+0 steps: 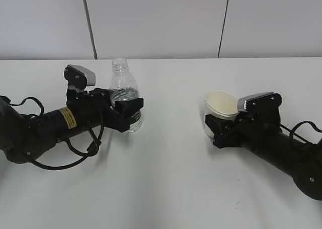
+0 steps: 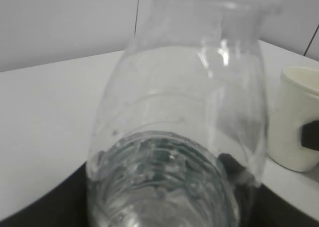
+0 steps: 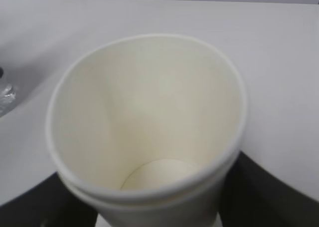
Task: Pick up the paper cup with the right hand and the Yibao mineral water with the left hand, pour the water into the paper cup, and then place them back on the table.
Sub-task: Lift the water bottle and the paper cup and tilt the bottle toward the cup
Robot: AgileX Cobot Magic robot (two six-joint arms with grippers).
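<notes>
The clear Yibao bottle [image 1: 123,85] stands upright and capless at the left, with water [image 1: 124,95] in its lower part. My left gripper [image 1: 128,113] is closing on its green-label band, and the bottle [image 2: 189,102] fills the left wrist view. The white paper cup [image 1: 221,105] is at the right, tilted slightly right, and my right gripper [image 1: 220,124] is shut on its lower wall. In the right wrist view the cup [image 3: 149,102] is empty, showing its cream inside. The cup [image 2: 298,122] also shows at the right edge of the left wrist view.
The white table [image 1: 171,178] stretches between and in front of both arms. A pale panelled wall [image 1: 161,17] stands behind its far edge. Cables loop beside the left arm [image 1: 45,126].
</notes>
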